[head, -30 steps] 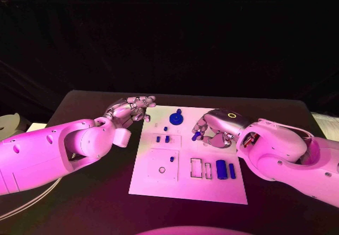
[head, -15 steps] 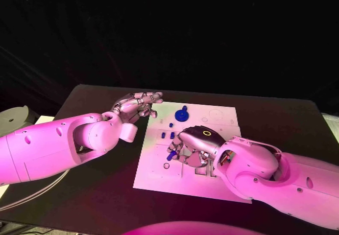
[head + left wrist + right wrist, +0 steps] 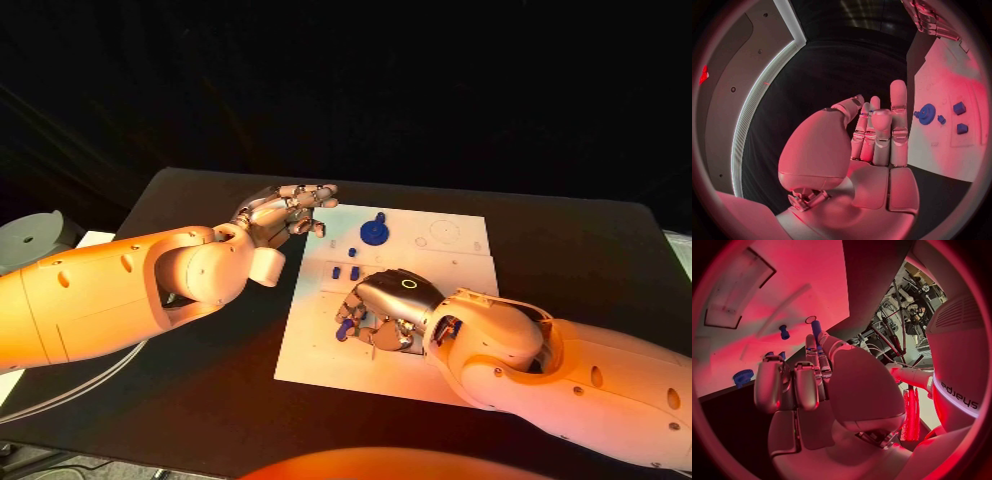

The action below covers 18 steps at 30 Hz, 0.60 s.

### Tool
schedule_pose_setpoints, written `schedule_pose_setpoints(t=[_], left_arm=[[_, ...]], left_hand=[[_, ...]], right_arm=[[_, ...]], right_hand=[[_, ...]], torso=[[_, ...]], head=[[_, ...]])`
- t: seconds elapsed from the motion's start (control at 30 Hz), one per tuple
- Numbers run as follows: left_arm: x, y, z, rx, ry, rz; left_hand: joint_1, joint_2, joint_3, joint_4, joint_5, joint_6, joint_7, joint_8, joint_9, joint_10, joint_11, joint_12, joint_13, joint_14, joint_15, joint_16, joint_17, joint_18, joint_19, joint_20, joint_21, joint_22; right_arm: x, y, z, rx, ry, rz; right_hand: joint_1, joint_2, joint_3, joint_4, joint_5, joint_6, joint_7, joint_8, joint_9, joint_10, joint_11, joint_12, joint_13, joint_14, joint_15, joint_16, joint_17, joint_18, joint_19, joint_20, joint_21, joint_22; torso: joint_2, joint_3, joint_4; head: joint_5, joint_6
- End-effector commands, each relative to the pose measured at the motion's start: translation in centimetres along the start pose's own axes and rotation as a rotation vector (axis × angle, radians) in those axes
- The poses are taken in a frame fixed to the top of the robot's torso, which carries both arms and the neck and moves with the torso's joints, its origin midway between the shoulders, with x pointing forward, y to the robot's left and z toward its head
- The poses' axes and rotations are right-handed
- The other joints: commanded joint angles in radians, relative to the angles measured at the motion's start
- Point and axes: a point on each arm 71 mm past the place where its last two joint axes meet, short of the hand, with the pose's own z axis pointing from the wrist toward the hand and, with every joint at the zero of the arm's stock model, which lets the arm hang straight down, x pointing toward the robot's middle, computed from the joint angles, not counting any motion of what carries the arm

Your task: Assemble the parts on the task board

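One slim blue cylindrical peg (image 3: 346, 329) is pinched at the fingertips of the glossy metal right hand (image 3: 384, 308), over the flat white task board (image 3: 456, 262). The left hand (image 3: 293, 209) hovers at the board's far corner, fingers curled together, holding nothing, near a blue toothed gear (image 3: 375, 234).

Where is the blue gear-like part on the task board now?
In the head view, the blue gear-like part lies near the far edge of the task board, just right of the left hand and beyond the right hand.
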Motion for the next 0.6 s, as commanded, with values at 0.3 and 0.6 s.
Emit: schedule_pose_setpoints(t=[0.3,0.6], left_arm=[[0.29,-0.01,0.06,0.005,0.024,-0.005],[0.23,-0.02,0.05,0.005,0.023,-0.004]], left_hand=[[0.002,0.002,0.001,-0.005,0.002,-0.007,0.000,0.001,0.000,-0.007,-0.004,0.004,0.001,-0.007,0.003,-0.004,-0.001,0.011,-0.004,0.001,0.002,-0.002],[0.002,0.002,0.001,-0.005,0.002,-0.007,0.000,0.001,0.000,-0.007,-0.004,0.004,0.001,-0.007,0.003,-0.004,-0.001,0.011,-0.004,0.001,0.002,-0.002]], right_arm=[[0.77,-0.28,0.40,0.001,0.040,-0.045],[0.87,-0.37,0.51,0.019,0.049,-0.075]], right_hand=[[0.000,-0.011,0.005,-0.001,0.004,0.010,0.011,0.003,0.002,-0.001,0.007,-0.007,0.001,0.056,0.000,0.001,-0.002,0.008,0.003,0.004,0.001,-0.001],[-0.002,-0.012,0.006,-0.001,0.004,0.011,0.012,0.003,0.003,0.001,0.008,-0.008,0.001,0.056,0.001,0.002,-0.001,0.008,0.003,0.004,0.002,-0.001]], torso=[[0.000,0.0008,0.0000],[0.000,0.0007,-0.0012]], head=[[0.003,-0.005],[0.004,-0.007]])
